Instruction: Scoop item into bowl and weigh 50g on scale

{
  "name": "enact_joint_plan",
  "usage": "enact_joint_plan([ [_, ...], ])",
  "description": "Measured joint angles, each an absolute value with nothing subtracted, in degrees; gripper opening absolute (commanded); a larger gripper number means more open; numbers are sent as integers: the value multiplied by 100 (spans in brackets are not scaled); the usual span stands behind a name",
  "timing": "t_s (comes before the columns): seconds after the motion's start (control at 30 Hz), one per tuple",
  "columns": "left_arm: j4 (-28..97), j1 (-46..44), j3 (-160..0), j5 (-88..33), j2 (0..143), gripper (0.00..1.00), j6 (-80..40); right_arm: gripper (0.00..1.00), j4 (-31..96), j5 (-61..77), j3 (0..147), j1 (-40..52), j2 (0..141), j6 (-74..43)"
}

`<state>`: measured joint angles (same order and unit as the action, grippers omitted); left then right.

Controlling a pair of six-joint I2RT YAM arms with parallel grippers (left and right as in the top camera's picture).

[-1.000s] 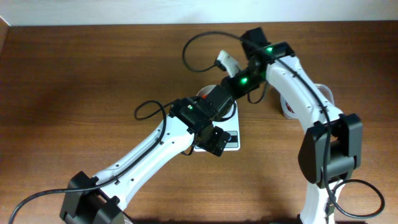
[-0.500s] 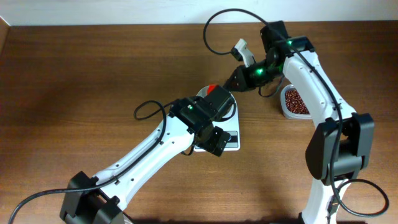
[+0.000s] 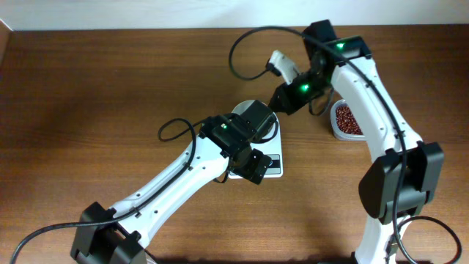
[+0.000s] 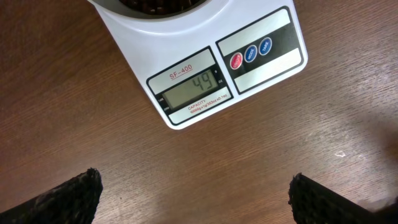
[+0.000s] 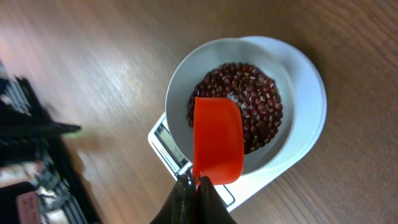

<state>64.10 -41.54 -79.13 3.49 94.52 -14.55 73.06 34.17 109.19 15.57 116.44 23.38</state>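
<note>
The white scale (image 4: 249, 81) lies on the wooden table, and its display (image 4: 194, 87) reads 49. The white bowl (image 5: 180, 87) stands on the scale (image 5: 305, 124) and holds dark reddish-brown beans (image 5: 249, 106). My right gripper (image 5: 194, 186) is shut on the handle of an orange-red scoop (image 5: 217, 140), held just above the bowl's near side; no beans show on the scoop. My left gripper (image 4: 196, 199) is open and empty, hovering above the table in front of the scale. In the overhead view the left wrist (image 3: 242, 136) hides most of the bowl.
A clear plastic container (image 3: 348, 121) with more beans stands right of the scale (image 3: 272, 163). The right gripper (image 3: 284, 99) hangs close to the left arm's wrist. Cables loop above both arms.
The right arm rose a little and shifted slightly to the right with the scoop, still just above the bowl. The left arm has not moved.
</note>
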Motion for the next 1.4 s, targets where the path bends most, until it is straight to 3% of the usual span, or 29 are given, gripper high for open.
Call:
enact_joint_plan([
  [0.27, 6407, -4154, -7913, 349, 9452, 99, -1452, 4, 6532, 2488, 10919, 2078, 11642, 1850],
  [1.4, 6407, -4154, -7913, 346, 9452, 99, -1452, 4, 6565, 2056, 10919, 2187, 11640, 1824],
])
